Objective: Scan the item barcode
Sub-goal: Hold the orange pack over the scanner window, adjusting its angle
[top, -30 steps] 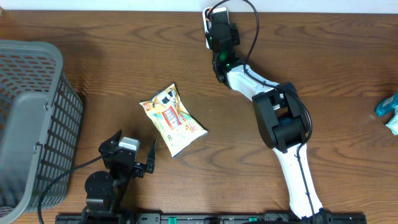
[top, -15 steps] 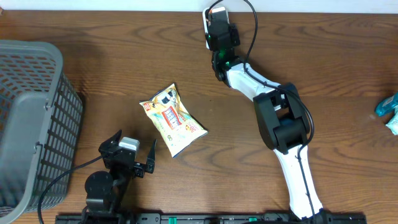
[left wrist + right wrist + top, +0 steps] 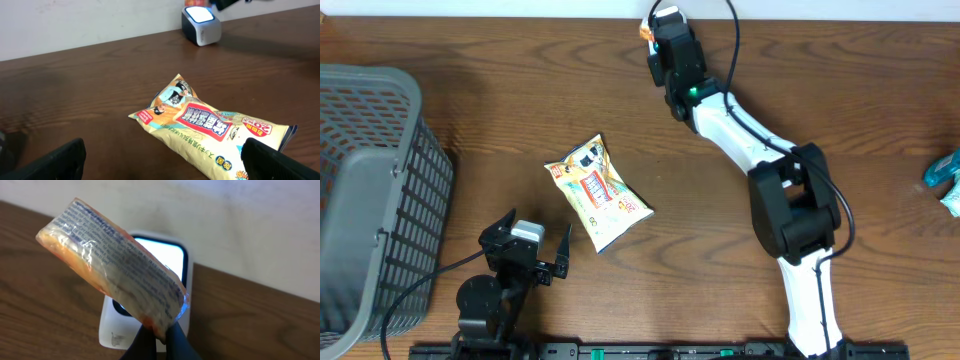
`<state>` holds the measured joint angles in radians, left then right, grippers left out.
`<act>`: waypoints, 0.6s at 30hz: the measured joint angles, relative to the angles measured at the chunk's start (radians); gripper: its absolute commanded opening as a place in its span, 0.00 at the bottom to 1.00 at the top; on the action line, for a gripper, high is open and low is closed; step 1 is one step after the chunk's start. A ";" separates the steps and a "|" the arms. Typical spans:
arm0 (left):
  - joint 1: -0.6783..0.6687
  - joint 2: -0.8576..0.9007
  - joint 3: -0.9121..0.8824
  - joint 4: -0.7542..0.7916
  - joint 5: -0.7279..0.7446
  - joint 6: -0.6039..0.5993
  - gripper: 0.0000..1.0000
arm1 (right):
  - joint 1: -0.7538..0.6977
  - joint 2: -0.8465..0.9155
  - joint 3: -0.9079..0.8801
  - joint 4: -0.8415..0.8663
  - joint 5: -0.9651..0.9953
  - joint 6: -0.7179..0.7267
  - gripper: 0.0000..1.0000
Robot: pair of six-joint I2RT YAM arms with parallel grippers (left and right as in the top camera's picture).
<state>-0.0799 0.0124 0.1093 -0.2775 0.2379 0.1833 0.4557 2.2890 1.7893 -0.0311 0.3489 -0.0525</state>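
One thin packet (image 3: pixel 110 270) pinched by its lower corner in the right gripper (image 3: pixel 155 337), jaws pressed together on it, held tilted just before the lit window of the scanner (image 3: pixel 162 255) at the far edge of the table (image 3: pixel 860 90). Judged mid-presentation, barcode not made out. Next: turn the printed face squarely to the window. Idle near a snack bag (image 3: pixel 598 193), the left gripper (image 3: pixel 532 240), spread wide and empty.

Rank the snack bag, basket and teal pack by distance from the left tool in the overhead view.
1. Snack bag: just ahead of the left tool, slightly to its right.
2. Basket: off to its left.
3. Teal pack: at the far right.
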 measured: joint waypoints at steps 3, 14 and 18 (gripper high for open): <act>0.000 0.000 0.000 0.000 0.000 0.000 0.98 | -0.002 -0.021 0.000 -0.023 -0.007 0.002 0.01; 0.000 0.000 0.000 0.000 0.000 0.000 0.98 | -0.022 -0.020 -0.002 0.089 -0.001 0.037 0.01; 0.000 0.000 0.000 0.000 0.000 0.000 0.98 | -0.056 0.014 -0.002 0.136 -0.001 0.050 0.01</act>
<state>-0.0799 0.0124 0.1093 -0.2775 0.2379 0.1833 0.3996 2.3028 1.7874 0.1051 0.3477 -0.0021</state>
